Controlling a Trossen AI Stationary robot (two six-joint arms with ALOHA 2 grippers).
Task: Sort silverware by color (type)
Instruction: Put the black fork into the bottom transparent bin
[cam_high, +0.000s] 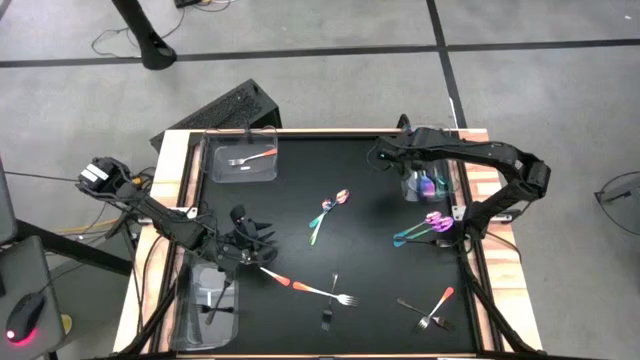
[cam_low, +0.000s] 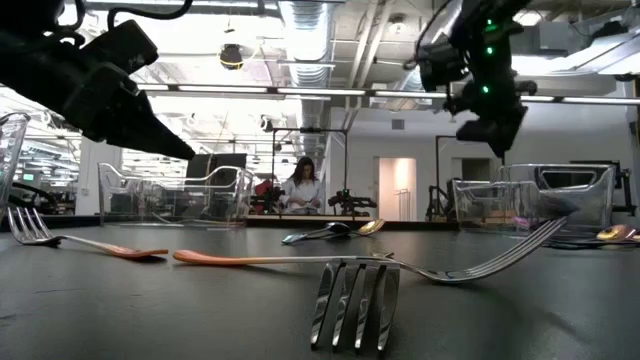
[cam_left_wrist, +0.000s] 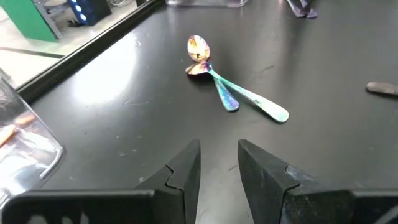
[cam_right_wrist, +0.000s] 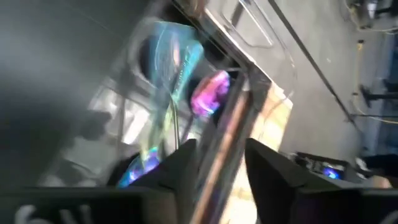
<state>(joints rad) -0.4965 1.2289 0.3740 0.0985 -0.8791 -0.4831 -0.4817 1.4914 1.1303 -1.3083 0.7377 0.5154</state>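
Two iridescent spoons (cam_high: 331, 206) (cam_left_wrist: 231, 88) lie crossed on the black table, ahead of my left gripper (cam_high: 252, 240) (cam_left_wrist: 219, 163), which hovers open and holds nothing. My right gripper (cam_high: 405, 165) (cam_right_wrist: 219, 163) stands open above the clear right bin (cam_high: 434, 186), where iridescent pieces (cam_right_wrist: 181, 74) lie. More iridescent pieces (cam_high: 424, 229) lie near the right edge. An orange-handled fork (cam_high: 303, 289) (cam_low: 300, 259) and a black fork (cam_high: 330, 308) (cam_low: 354, 296) lie near the front. Another orange-handled fork with a dark piece (cam_high: 432, 310) lies front right.
A clear bin at the far left (cam_high: 240, 160) holds an orange-handled fork (cam_high: 255, 157). A clear bin at the near left (cam_high: 205, 300) holds dark pieces. The table has a wooden rim (cam_high: 170, 200). A person (cam_low: 301, 187) sits far off in the room.
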